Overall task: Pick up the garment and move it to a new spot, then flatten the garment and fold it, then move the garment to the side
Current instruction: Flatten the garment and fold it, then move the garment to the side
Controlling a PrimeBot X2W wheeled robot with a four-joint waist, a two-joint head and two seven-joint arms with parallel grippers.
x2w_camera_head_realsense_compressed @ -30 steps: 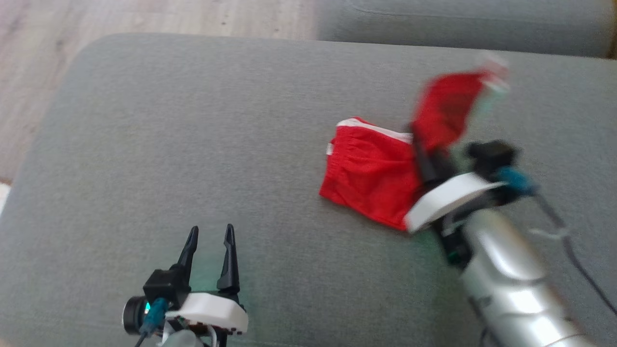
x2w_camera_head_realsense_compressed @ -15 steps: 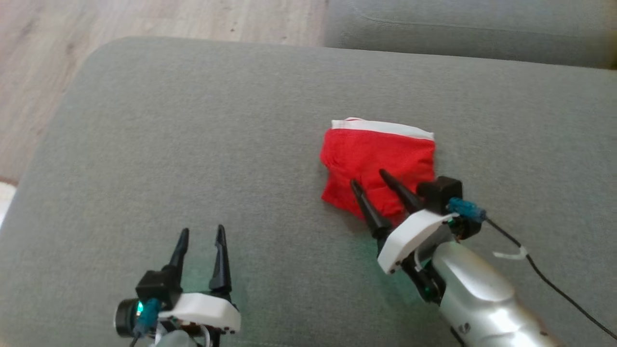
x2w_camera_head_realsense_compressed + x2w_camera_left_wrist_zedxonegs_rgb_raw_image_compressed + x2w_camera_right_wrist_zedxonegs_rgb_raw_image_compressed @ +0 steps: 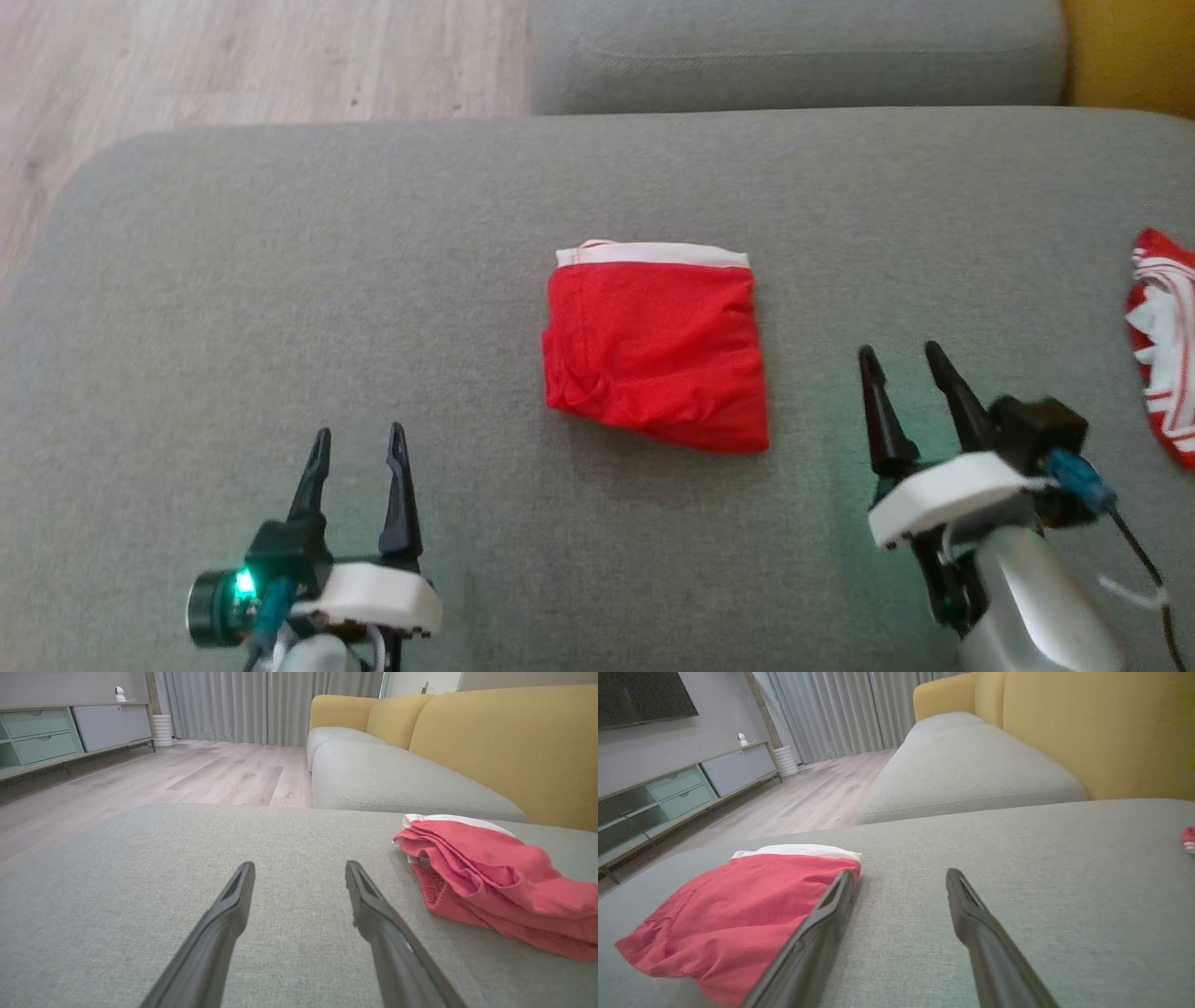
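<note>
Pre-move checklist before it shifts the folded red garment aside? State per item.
1. Red garment folded, lying on the grey cushion: ok.
2. Left gripper open, holding nothing, apart from the garment: ok.
3. Right gripper open, fingers beside the garment and not touching it in the head view: ok.
4. Bare cushion on the garment's left for a set-down: ok.
5. Right side free: not ok, a red-and-white cloth lies at the cushion's right edge.
6. Fold layers will hold together when lifted: cannot tell; the left wrist view shows loose, wavy edges.
</note>
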